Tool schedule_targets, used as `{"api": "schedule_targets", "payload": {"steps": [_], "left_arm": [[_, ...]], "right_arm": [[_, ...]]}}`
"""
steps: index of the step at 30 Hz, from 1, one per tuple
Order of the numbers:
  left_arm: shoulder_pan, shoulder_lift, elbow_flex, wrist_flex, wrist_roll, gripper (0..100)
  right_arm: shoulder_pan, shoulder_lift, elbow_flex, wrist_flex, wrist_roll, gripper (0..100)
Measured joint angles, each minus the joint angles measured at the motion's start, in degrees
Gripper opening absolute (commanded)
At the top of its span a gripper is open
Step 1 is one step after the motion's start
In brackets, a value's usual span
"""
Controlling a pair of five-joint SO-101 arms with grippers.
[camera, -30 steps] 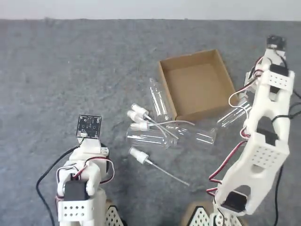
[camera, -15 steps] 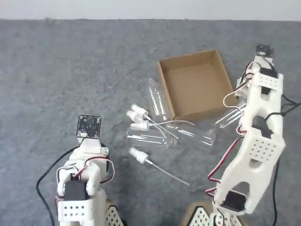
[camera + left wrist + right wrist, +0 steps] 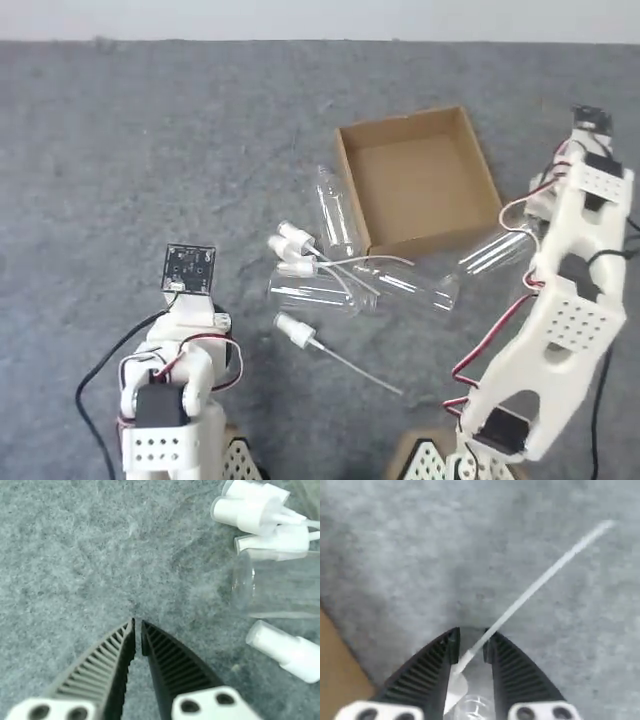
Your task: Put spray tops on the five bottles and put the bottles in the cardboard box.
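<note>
R gripper (image 3: 471, 633) clamps a spray top (image 3: 455, 677).
L gripper (image 3: 138, 627) closed, empty; box (image 3: 420, 175) sits 1 o'clock from loose bottles (image 3: 318, 292).

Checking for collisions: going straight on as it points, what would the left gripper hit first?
Probably bare grey mat: the left gripper aims beside the spray tops, though depth is unclear.

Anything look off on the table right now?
Yes. The right gripper pinches a spray top whose dip tube sticks out bare over the carpet, not inside any bottle. The bottles lie on their sides beside the cardboard box, which has none in it.
</note>
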Motion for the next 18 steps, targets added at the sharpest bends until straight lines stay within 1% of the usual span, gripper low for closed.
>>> {"api": "schedule_targets", "payload": {"steps": [5,7,15,17,18], "left_arm": [[0.00,0.00,0.00,0.00,0.00,1],[0.00,0.00,0.00,0.00,0.00,1],[0.00,0.00,0.00,0.00,0.00,1],[0.00,0.00,0.00,0.00,0.00,1],[0.00,0.00,0.00,0.00,0.00,1]], "right_arm": [[4.13,0.18,-2.90,1.76,0.53,6.3],[5.63,0.18,-5.36,3.96,0.53,6.3],[6.15,-0.79,-15.30,14.24,0.62,6.8],[6.15,-1.67,-15.82,15.65,1.05,10.2],[6.15,-1.67,-16.09,16.35,2.46,12.8]]}}
